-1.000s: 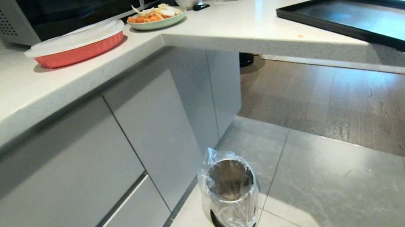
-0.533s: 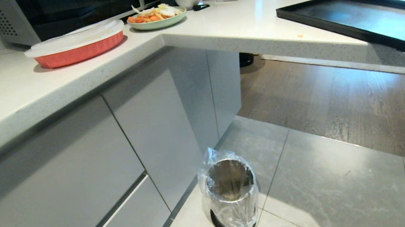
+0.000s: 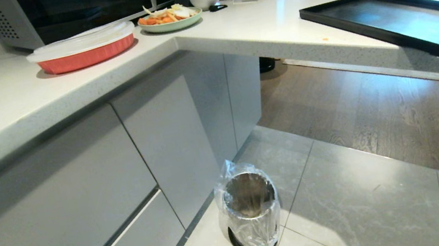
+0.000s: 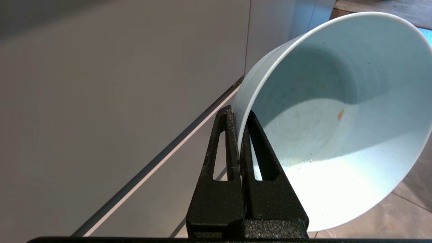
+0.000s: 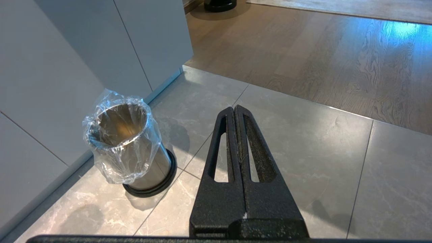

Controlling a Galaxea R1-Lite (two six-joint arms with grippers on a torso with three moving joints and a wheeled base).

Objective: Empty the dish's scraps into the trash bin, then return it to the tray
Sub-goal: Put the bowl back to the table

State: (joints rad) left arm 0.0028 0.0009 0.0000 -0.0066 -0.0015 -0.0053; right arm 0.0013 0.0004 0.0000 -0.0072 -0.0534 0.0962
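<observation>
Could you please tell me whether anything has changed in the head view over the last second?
Nothing visibly changed. The dish is clamped by its rim in the left gripper, its edge at the same bottom-left corner of the head view; the trash bin and tray are where they were.

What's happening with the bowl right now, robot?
Left gripper pinching bowl rim, bowl nearly empty. Right gripper shut, holding nothing. Bin on floor; tray bare. Nothing blocking.
</observation>
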